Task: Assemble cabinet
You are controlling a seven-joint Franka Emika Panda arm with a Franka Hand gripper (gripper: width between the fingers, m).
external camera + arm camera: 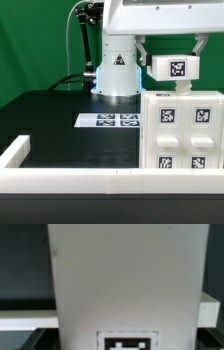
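The main risk, as I judge it, is a bad landing of the white panel (172, 68) on the cabinet (181, 130). The panel hangs just above the box's top edge with only a thin gap showing. If it comes down tilted or off-centre, a corner could catch the rim, so the piece would jam, twist in the grip, or push the cabinet across the tabletop (50, 115). A second hazard is slip: the panel is smooth plastic held by two narrow fingers, so any side load at contact could rotate it. The wrist view adds to the difficulty, because the panel (120, 280) fills nearly all of it. Only its tag and slivers of dark surface and white edges show around it, so that camera tells little about alignment below. The cabinet stands upright at about four o'clock in the exterior view, its tagged face toward the camera, just beside the border rail (60, 180) that runs along six o'clock. That rail leaves it little room to shift without bumping. The marker board (108, 120) lies flat near the centre, well apart from the action. As for pose, the arm reaches from its base (115, 70) at twelve o'clock out toward two o'clock, wrist pointing straight down. The claw (173, 58) is clenched on the white panel, one finger on each side, holding it flat over the cabinet's top.
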